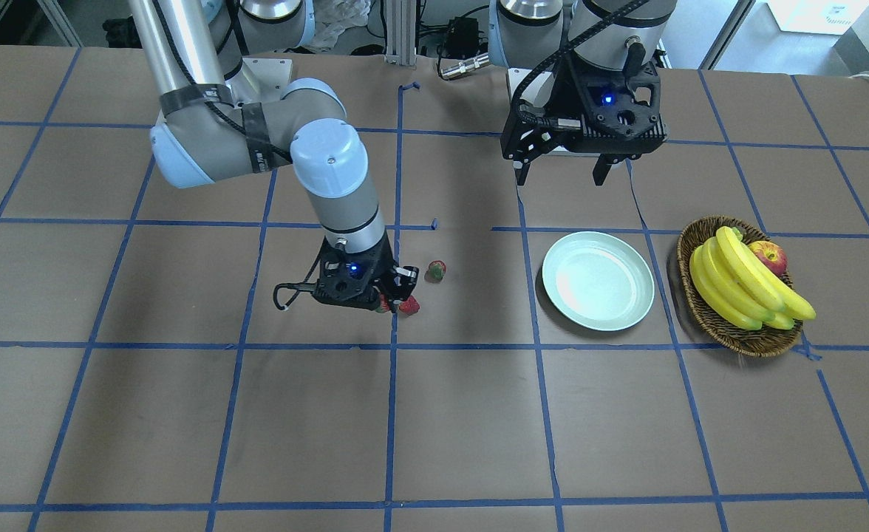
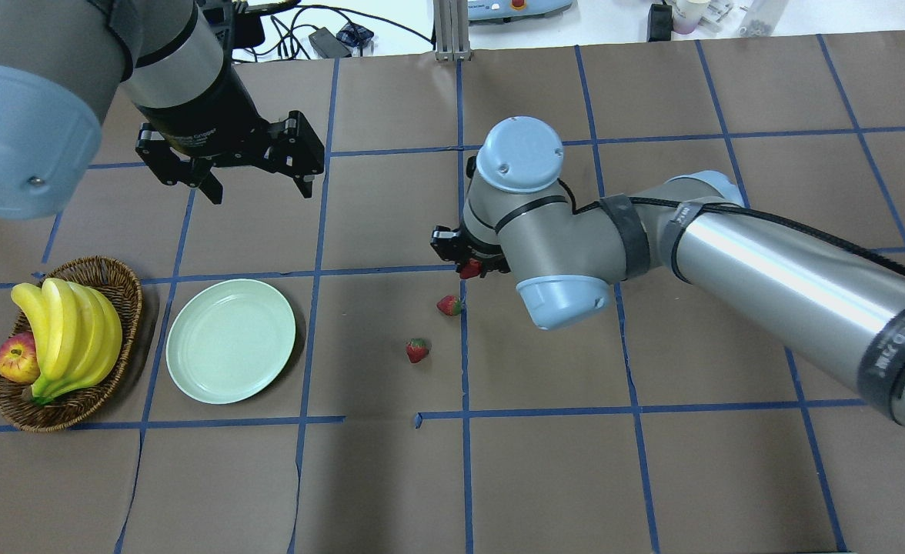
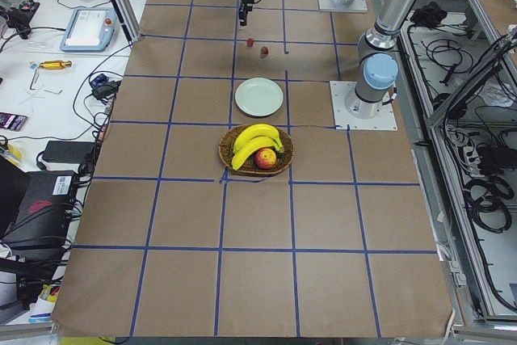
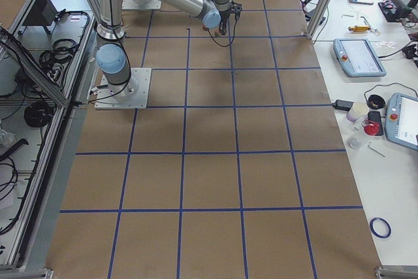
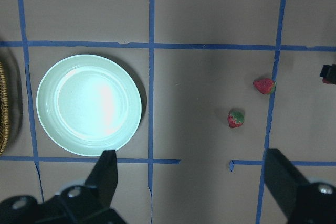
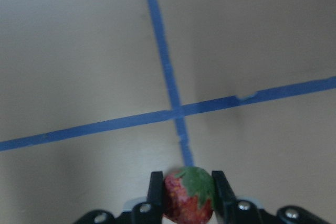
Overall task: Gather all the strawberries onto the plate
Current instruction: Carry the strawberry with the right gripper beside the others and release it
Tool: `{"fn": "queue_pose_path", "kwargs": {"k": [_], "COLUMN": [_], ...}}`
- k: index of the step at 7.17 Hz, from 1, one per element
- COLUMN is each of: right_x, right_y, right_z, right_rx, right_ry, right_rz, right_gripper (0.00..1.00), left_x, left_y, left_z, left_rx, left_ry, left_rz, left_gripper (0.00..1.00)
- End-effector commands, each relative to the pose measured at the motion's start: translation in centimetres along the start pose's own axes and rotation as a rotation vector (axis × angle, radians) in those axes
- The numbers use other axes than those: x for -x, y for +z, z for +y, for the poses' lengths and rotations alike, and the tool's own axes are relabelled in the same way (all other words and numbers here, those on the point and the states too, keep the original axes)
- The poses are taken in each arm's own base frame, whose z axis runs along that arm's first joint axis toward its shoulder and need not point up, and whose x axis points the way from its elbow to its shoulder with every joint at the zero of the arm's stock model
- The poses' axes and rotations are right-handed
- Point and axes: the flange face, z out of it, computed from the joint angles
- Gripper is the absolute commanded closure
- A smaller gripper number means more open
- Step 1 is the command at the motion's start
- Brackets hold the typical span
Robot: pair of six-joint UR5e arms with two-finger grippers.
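Progress, as I read it, is zero of three delivered. The plate (image 2: 230, 340) is bare, with no fruit on it.

My right gripper (image 6: 187, 193) has its jaws closed on the first strawberry (image 6: 188, 198), one finger pressed to each side, with the green cap facing the wrist camera. The berry is clear of the table. The paper below looks some way off, so I judge it lifted a little.

The second strawberry (image 2: 449, 305) lies on the table just beside those jaws, toward the plate. The third strawberry (image 2: 417, 350) is a little further the same way and apart from the second. Both lie between the right jaws and the plate, though much nearer the jaws. The plate itself is well apart from them, over on the left arm's side.

My left gripper (image 2: 260, 191) hangs above the table with its jaws spread wide and nothing in them. The plate is near it. The basket (image 2: 125, 281) with bananas (image 2: 68, 331) and an apple (image 2: 15, 360) sits just beyond the plate.

What is left is to carry this berry across and drop it on the plate, then fetch the other two.
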Motion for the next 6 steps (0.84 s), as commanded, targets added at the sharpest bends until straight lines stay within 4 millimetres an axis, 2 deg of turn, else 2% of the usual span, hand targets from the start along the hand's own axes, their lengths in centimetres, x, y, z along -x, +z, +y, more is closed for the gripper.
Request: {"fn": "queue_pose_path", "kwargs": {"k": [1,2,3,4,5,6], "right_x": [6.5,7.5,7.5,7.9,7.7,7.9], "right_y": [4.5,5.0,7.1,8.2,8.4,7.7], "right_z": [1.5,2.1,2.7,3.8,4.0,4.0], "right_rx": [0.059,0.064,0.107,0.136,0.142,0.132], "right_ry": [0.04,0.024,0.023,0.012,0.012,0.003], "right_rz": [-0.033,-0.035,-0.031,-0.04,-0.037,-0.037], "right_gripper": [1.0,1.0,1.0,0.88,0.59,0.01], "left_x": [0.0,0.0,0.0,0.0,0.0,0.0], "left_y": [-0.1,-0.1,-0.1,-0.1,-0.1,-0.1], "left_z": [0.0,0.0,0.0,0.0,0.0,0.0], "left_rx": [-0.002,-0.002,-0.002,-0.002,-0.002,-0.002], "left_ry": [0.0,0.001,0.003,0.003,0.003,0.004], "left_rz": [0.001,0.001,0.001,-0.001,-0.001,-0.001], "left_gripper": [0.0,0.0,0.0,0.0,0.0,0.0]}}
